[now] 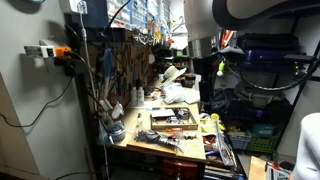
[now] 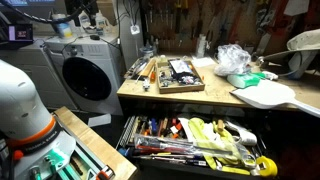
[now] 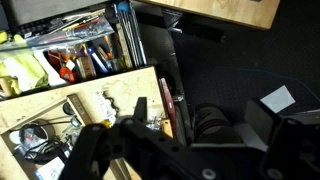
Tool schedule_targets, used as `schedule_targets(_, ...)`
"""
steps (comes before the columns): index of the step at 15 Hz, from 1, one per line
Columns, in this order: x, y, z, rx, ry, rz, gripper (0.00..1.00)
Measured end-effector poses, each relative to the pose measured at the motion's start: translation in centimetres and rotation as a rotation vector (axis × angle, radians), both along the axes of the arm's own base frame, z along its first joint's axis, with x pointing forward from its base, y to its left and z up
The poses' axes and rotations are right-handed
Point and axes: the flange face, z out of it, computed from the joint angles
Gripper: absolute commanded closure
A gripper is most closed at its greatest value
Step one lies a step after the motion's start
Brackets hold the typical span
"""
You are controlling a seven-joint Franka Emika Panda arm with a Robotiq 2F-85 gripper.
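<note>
Wrist view: my gripper (image 3: 175, 150) empty, jaws apart, hanging past the workbench's edge, wooden tray (image 3: 120, 85) at 9 o'clock. Drawer (image 3: 128, 42) at 10 o'clock pulled open, tools exposed for reach.

On the workbench (image 2: 212, 101) a tool tray (image 2: 181, 89), below it an open drawer (image 2: 262, 166) of tools, washing machine (image 2: 88, 75) beside the workbench.

**Bench tally: mostly ones**

One table (image 2: 215, 94) carries one wooden tray (image 2: 178, 90) of small tools, too jumbled to count. It also carries one crumpled clear plastic bag (image 2: 232, 58) toward its back edge and one white dustpan (image 2: 268, 97) at its front corner. Below the front edge is one open drawer (image 2: 265, 166), its tools also past counting. One washing machine (image 2: 85, 75) stands beside it. One claw (image 3: 185, 140) shows two fingers (image 3: 95, 150).
</note>
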Motion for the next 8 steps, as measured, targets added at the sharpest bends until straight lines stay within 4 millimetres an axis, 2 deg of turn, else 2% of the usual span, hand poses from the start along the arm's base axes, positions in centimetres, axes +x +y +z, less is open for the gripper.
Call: schedule_targets(8,0.1,-0.05,0.02,0.0,-0.006,-0.013,0.0)
